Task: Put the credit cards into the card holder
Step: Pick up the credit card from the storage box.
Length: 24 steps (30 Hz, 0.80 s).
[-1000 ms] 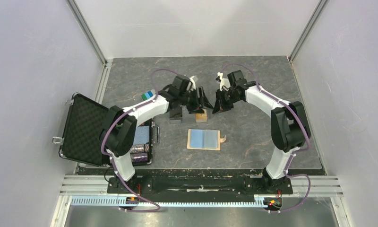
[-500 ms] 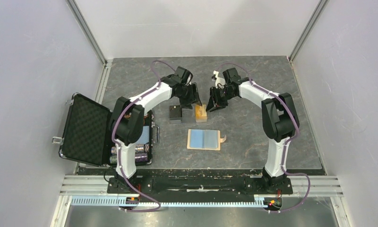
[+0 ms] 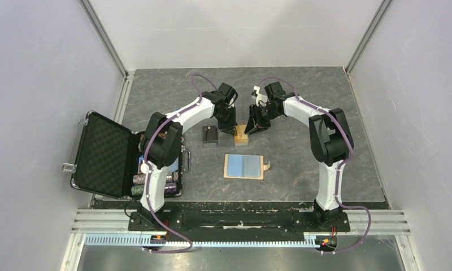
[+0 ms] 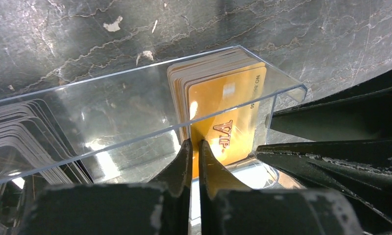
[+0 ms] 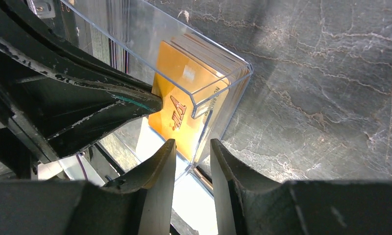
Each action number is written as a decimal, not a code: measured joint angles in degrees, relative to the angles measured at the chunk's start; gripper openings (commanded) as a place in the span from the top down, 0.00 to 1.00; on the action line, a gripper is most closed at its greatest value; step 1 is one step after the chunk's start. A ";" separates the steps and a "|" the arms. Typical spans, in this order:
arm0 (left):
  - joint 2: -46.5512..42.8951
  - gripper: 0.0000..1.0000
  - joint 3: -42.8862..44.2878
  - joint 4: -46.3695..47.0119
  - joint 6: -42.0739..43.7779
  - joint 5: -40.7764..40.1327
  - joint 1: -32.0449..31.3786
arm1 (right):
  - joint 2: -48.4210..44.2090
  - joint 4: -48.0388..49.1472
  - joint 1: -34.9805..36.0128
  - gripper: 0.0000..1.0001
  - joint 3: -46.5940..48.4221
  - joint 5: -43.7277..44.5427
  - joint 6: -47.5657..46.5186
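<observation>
A stack of orange-gold credit cards (image 4: 228, 105) lies flat in a clear-lidded box (image 4: 110, 107), which in the top view is the small orange box (image 3: 241, 135) at mid-table. My left gripper (image 4: 194, 143) is shut at the left edge of the top card, marked VIP. My right gripper (image 5: 192, 142) is open, and its jaws straddle the corner wall of the clear box (image 5: 218, 54) beside the cards (image 5: 182, 98). The card holder (image 3: 244, 166) lies open and flat just in front of the box, with its light-blue inside up.
A stack of black cards (image 3: 210, 135) sits at the left in the card box. A big black foam-lined case (image 3: 102, 155) stands open at the left edge with chips in it. Both grippers crowd the same box, fingers close to each other.
Both grippers have come down onto the card box. The left jaws have closed from wide open onto the top card. The right jaws have parted.
</observation>
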 measured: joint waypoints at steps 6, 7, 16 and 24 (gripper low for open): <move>0.00 0.98 1.92 -2.43 0.74 -1.20 -0.37 | 0.00 0.02 0.00 0.66 0.15 -0.07 0.00; 0.00 0.98 2.29 -2.82 0.87 -1.57 -0.52 | 0.00 0.00 0.00 0.66 0.15 -0.07 -0.02; 0.13 0.95 5.07 -5.73 2.23 -4.96 -2.14 | 0.00 0.00 0.00 0.67 0.15 -0.07 -0.04; 4.00 0.90 10.64 -11.04 5.16 -6.78 -2.84 | 0.00 0.00 0.00 0.68 0.15 -0.07 -0.07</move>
